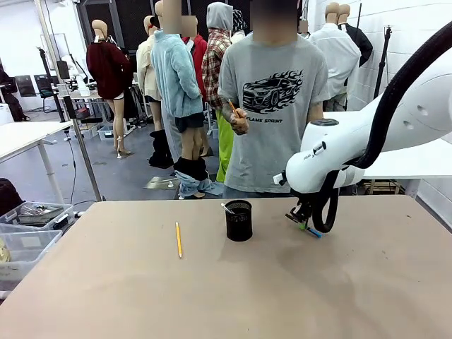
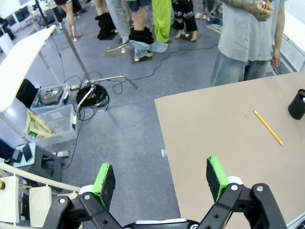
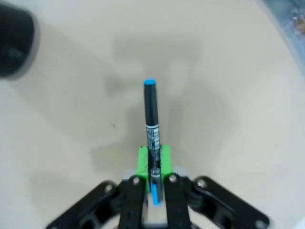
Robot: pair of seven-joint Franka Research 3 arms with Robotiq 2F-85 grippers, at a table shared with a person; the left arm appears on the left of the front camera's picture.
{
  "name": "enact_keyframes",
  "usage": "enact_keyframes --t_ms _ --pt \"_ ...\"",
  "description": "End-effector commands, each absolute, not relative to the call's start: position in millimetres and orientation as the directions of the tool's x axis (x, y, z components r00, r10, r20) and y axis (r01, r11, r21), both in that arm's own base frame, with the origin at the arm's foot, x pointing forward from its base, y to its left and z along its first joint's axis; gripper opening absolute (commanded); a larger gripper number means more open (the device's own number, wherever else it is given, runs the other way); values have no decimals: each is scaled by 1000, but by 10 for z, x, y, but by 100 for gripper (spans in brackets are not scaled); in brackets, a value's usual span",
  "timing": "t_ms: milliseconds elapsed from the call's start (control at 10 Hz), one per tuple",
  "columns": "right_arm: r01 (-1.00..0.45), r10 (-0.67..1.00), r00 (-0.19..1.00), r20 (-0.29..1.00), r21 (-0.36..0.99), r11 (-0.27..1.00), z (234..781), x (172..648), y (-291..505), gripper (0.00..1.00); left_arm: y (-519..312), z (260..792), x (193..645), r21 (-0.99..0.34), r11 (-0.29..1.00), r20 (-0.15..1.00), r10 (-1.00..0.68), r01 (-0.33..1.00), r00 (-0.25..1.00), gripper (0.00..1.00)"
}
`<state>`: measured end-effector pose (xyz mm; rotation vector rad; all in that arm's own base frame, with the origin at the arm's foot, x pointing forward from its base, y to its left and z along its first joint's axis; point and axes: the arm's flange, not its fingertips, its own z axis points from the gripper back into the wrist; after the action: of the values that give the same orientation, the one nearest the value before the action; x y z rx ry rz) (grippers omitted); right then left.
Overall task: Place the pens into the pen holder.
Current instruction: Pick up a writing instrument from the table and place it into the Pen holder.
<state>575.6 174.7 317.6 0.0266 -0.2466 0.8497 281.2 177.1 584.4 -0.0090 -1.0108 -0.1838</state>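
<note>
- Gripping a blue-and-black pen, the right gripper has its green pads closed tight on the lower barrel. The black shaft with its blue end cap sticks straight out past the fingertips.
- From the front, the right gripper hangs low over the table, toward the far edge and right of the middle. The pen slants down from it, its tip close to the surface; whether it touches cannot be told.
- The left gripper is spread wide with nothing between its pads. It hangs over the floor just off the table's left edge.
- The pen holder is a small black wire-mesh cup, round and upright, near the middle of the far edge and just left of the right gripper, not touching it. In the right wrist view it is a dark blur at the upper left.
- A white pen leans out over the cup's left rim.
- A yellow-orange pencil, thin and straight, lies flat on the table left of the cup, apart from it, and points from the far edge toward the near edge.
- The table is a smooth, matte tan board.
- The person's hand holds a thin orange stick at chest height beyond the far edge.
</note>
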Motion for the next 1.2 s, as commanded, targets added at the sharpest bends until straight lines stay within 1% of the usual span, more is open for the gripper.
enact_keyframes --t_ms 0,200,300,400,600,800,900,1000,1100 --pt "-914 853 377 360 -4 405 3304 5535 1478 0 1775 5846 2824 70 988 847 -132 138 515 100" --pt "-975 860 193 472 -9 224 3397 5537 1444 0 1775 5846 2824 70 988 847 -132 138 515 100" --pt "-994 838 97 537 2 114 3426 5557 1436 0 1775 5846 2824 70 988 847 -132 138 515 100" --pt "-999 810 35 585 6 38 3440 5606 1426 0 1775 5846 2824 70 988 847 -132 138 515 100" --pt "-997 756 -53 652 14 -82 3470 5634 1383 0 1775 5846 2824 70 988 847 -132 138 515 100" --pt "-974 644 -166 746 -22 -225 3503 5632 1372 0 1775 5846 2824 70 988 847 -132 138 515 100" --pt "-961 581 -208 787 -53 -272 3510 5641 1370 0 1775 5846 2824 70 988 847 -132 138 515 100" --pt "-956 544 -215 811 -63 -285 3505 5652 1373 0 1775 5846 2824 70 988 847 -132 138 515 100" --pt "-960 517 -202 832 -64 -272 3495 5678 1384 0 1775 5846 2824 70 988 847 -132 138 515 100"
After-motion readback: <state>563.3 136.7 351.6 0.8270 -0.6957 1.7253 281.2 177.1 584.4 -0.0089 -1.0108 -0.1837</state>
